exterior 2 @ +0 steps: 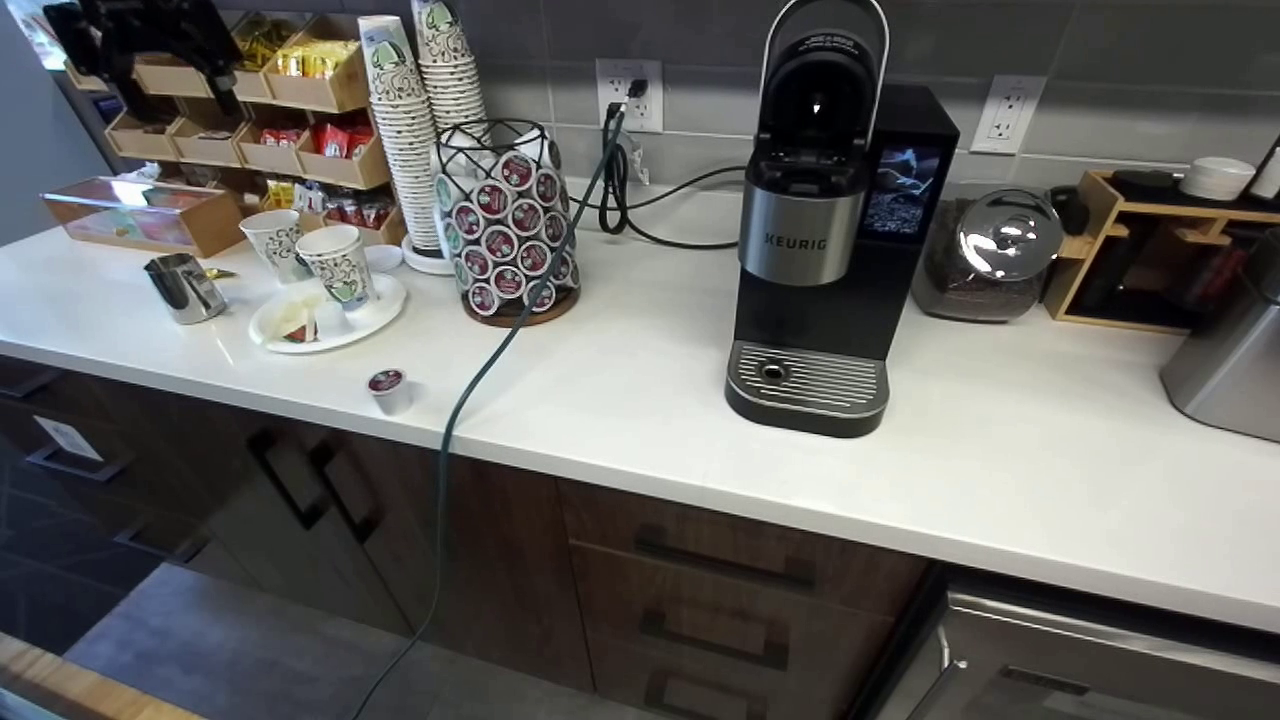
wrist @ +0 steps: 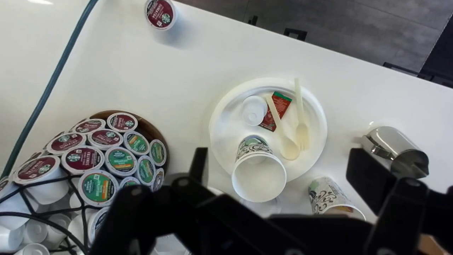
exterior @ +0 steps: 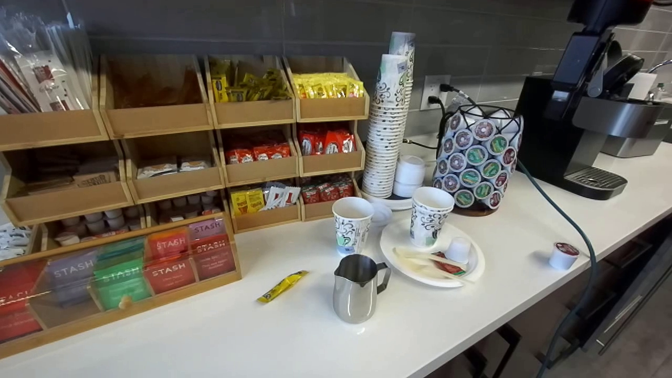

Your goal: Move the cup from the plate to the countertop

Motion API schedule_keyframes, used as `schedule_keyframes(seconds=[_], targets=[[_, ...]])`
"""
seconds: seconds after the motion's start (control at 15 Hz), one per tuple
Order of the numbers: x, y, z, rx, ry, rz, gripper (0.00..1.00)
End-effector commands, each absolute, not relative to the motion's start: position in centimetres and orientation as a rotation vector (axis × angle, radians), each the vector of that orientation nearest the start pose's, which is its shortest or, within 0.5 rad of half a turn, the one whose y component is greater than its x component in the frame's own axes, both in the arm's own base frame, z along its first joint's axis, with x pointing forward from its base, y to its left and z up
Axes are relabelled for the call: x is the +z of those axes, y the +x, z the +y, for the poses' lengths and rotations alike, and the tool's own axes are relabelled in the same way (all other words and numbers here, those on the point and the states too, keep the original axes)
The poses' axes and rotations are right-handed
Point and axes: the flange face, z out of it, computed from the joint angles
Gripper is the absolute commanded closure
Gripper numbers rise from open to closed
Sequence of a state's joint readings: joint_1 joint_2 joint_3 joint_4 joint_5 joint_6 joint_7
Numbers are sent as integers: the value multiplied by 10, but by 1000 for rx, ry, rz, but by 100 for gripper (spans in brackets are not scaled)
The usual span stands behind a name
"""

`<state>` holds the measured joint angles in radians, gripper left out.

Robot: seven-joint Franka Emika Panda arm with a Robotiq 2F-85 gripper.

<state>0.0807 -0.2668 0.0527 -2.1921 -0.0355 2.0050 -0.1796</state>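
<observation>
While standing close to the front edge of the white countertop [exterior: 294,346], to be noticed on the right: a single coffee pod [exterior: 564,256], upright, with a dark red lid. Just to the right of it, passing over the edge, a greenish cable [exterior: 595,270]. A little farther and more to the left, lying flat, the round white plate [wrist: 226,141]. Upon it, from left to right: a pale fork [wrist: 302,132], a pale spoon [wrist: 289,147], a red packet [wrist: 283,105] with green end, and a small white container [wrist: 254,109]. On the far part of the plate, standing upright, the cup [exterior: 430,215], namely of white paper with dark curled print and some green. To the left of the plate, near but apart, a steel pitcher [exterior: 353,299], with handle turned toward the plate. Farther left, a yellow sachet [exterior: 283,286]. Beyond the pitcher, just beside the plate, a second paper cup [exterior: 352,226], also upright. Higher up, in an exterior view and in the wrist view, the black gripper [wrist: 279,166], with fingers [wrist: 368,175] spread widely, well apart from the cup. Even farther, close to the tiled wall [exterior: 472,52]: on the left, wooden compartments [exterior: 157,119] with sachets [exterior: 325,86]; next to these, tall stacks of cups [exterior: 386,131]; then a wire pod holder [wrist: 152,132]; and on the right, the coffee machine [exterior 2: 800,240].
</observation>
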Motion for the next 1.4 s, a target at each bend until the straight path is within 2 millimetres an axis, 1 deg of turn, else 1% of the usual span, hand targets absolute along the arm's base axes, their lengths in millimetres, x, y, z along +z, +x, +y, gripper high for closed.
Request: schedule_keyframes(seconds=[0.0,0.13,0.27,0.53,0.67,0.93,1.07,1.2,1.27,1.33], targets=[[492,492,71,-203,-3175,-584,0],[465,516,82,-271,-3172,-656,0],[432,542,93,-341,-3149,-749,0],[370,580,111,-274,-3129,-891,0],[351,592,120,-237,-3086,-954,0],[320,613,141,-166,-2962,-1170,0],[307,626,144,-126,-2928,-1242,1],[298,633,146,-90,-2904,-1279,6],[295,636,146,-72,-2899,-1286,14],[292,638,146,-50,-2884,-1298,18]])
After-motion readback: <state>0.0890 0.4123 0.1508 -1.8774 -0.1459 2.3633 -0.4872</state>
